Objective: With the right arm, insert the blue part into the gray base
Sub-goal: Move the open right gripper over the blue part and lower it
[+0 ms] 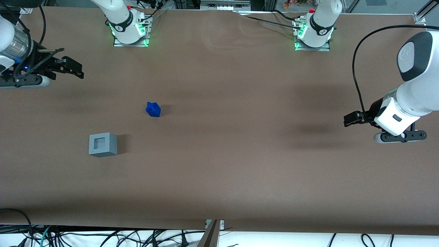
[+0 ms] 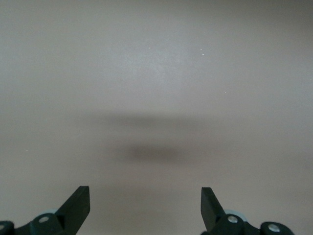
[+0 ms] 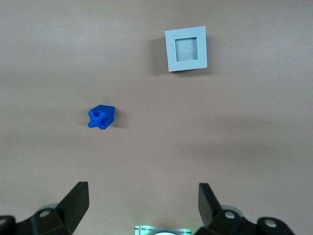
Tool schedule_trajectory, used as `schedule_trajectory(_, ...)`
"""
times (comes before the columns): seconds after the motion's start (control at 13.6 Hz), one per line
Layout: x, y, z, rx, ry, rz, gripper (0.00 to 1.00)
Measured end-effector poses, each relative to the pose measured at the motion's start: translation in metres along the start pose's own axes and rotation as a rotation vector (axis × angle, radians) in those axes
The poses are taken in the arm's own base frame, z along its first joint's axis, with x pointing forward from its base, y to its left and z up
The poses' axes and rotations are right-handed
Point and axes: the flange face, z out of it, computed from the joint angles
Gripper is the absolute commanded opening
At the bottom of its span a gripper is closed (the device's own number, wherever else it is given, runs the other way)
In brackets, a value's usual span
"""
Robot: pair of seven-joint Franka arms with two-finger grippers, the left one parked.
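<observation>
The blue part (image 1: pixel 153 109) (image 3: pixel 101 117) lies by itself on the brown table, knobbly side up. The gray base (image 1: pixel 103 144) (image 3: pixel 186 49) stands nearer the front camera than the blue part, its square recess facing up with nothing in it. My right arm's gripper (image 1: pixel 73 69) (image 3: pixel 143 196) hangs high above the table at the working arm's end, farther from the front camera than both objects and well apart from them. Its fingers (image 3: pixel 78 198) stand wide open with only bare table between them.
The two arm bases (image 1: pixel 130 32) (image 1: pixel 312 36) glow green at the table edge farthest from the front camera. Loose cables (image 1: pixel 103 236) run below the table's front edge.
</observation>
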Motion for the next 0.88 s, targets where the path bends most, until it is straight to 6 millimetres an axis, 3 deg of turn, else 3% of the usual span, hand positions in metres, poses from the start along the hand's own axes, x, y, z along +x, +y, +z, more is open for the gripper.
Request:
schedule_trajectory(0.22, -0.005, -0.020, 0.040, 0.000, 0.027, 0.053, 0.99)
schedule_trajectory(0.73, -0.037, -0.113, 0.172, -0.005, 0.126, 0.192, 0.99)
schedule_trajectory(0.88, -0.045, -0.131, 0.207, 0.000, 0.137, 0.204, 0.99)
